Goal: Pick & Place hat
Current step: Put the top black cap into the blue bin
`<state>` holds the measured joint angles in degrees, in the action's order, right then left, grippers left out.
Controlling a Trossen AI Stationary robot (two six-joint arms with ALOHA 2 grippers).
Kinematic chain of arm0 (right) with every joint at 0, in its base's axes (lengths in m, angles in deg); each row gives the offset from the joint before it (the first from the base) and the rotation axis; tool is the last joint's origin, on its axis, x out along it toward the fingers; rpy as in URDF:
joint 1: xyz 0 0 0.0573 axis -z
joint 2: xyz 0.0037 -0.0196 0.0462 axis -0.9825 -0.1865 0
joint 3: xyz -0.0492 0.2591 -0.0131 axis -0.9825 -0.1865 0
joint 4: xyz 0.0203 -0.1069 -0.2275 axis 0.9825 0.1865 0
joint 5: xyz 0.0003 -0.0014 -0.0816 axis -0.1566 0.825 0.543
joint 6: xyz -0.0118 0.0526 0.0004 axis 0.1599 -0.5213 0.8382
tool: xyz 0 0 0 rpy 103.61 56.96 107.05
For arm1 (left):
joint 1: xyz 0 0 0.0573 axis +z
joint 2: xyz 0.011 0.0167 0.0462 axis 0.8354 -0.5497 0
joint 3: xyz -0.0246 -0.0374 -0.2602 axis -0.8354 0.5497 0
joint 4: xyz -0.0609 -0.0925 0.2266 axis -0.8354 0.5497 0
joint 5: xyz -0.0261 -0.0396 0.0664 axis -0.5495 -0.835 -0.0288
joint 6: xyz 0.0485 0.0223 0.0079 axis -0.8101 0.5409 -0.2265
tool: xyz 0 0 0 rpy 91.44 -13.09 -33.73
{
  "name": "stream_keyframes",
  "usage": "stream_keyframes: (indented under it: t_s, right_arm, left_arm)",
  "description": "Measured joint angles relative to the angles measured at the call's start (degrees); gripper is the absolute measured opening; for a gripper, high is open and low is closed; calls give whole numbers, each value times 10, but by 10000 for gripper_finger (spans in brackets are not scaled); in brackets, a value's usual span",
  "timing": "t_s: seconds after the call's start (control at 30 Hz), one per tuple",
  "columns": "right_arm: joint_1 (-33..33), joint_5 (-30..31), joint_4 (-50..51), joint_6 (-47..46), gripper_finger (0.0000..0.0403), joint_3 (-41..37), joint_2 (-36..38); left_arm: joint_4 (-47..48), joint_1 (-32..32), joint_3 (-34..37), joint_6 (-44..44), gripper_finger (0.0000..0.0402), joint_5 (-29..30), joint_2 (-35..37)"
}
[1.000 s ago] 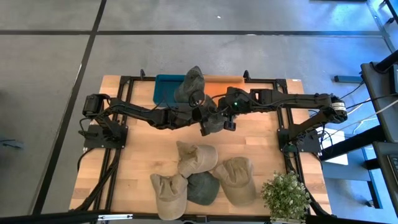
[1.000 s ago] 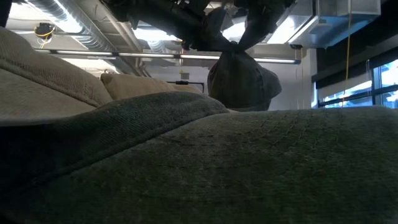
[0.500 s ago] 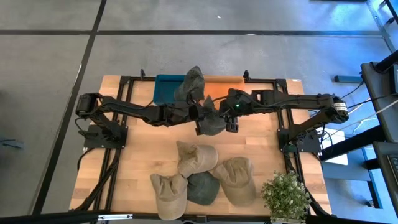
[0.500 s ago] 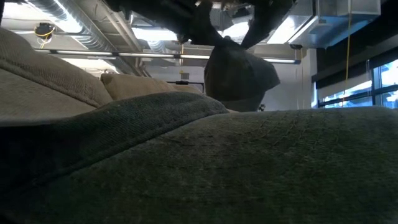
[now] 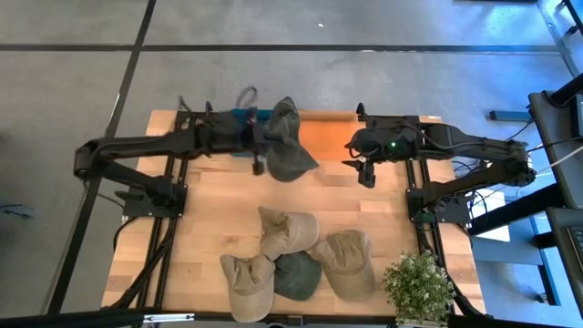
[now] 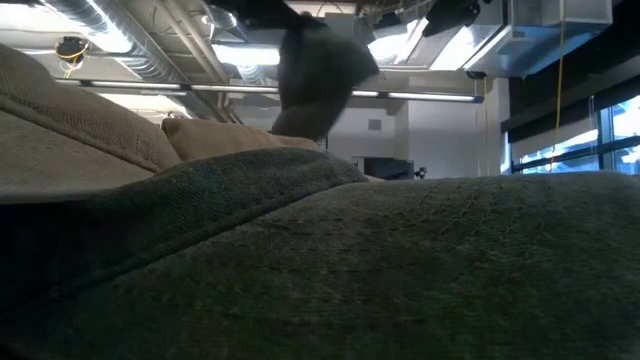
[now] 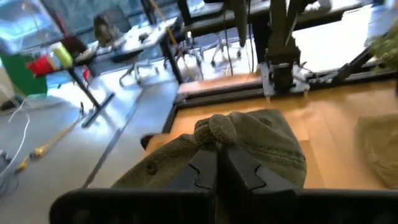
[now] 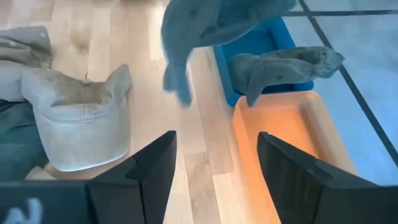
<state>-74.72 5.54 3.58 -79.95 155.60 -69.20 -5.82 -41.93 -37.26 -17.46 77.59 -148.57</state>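
Note:
A dark olive hat [image 5: 291, 162] [image 6: 315, 75] hangs over the far part of the table by the blue bin [image 8: 249, 43], with my left gripper [image 7: 216, 152] shut on it. A second dark hat [image 8: 280, 65] [image 5: 284, 114] lies in the blue bin, draped toward the rim shared with the orange bin [image 8: 280, 130]. My right gripper [image 5: 364, 170] stands open to the right of the held hat, above the table near the orange bin, with nothing between its fingers. My left gripper pinches a bunched fold of the hat's cloth [image 7: 214, 129] between its two shut fingers. The arm reaches in from the table's left. The hat hangs below and beyond the fingers, lifted clear of the table.
Several hats lie in a cluster at the table's near side: beige ones [image 5: 287, 232] [image 5: 248, 284] [image 5: 346, 264] and a dark one [image 5: 296, 275]. A potted plant [image 5: 419, 287] stands at the near right corner. Bare wood lies between cluster and bins.
My right gripper has opened, let go of the hat and drawn back toward the table's right edge. My left gripper has carried the hat toward the far left, up to the blue bin; the hat has swung and now hangs from the left gripper alone.

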Motion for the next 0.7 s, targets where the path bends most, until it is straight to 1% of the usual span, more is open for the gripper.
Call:
stream_keyframes:
  t_s: [0.13,0.23,0.3,0.4,0.5,0.7]
  right_arm:
    - [0,0,0,0,225,0,-6]
    - [0,0,0,0,225,0,-17]
    - [0,0,0,0,225,-1,-25]
    - [0,0,-2,0,225,-1,-39]
    - [0,0,-4,0,225,-1,-55]
    - [0,0,-4,-2,225,-1,-82]
  left_arm:
    - [42,75,-2,-46,4,-89,47]
    - [91,132,-11,-96,4,-138,59]
    - [92,169,-13,-115,5,-179,58]
    - [92,220,-14,-151,5,-244,47]
    - [92,265,-14,-189,5,-290,22]
    - [88,321,-14,-262,5,-318,-48]
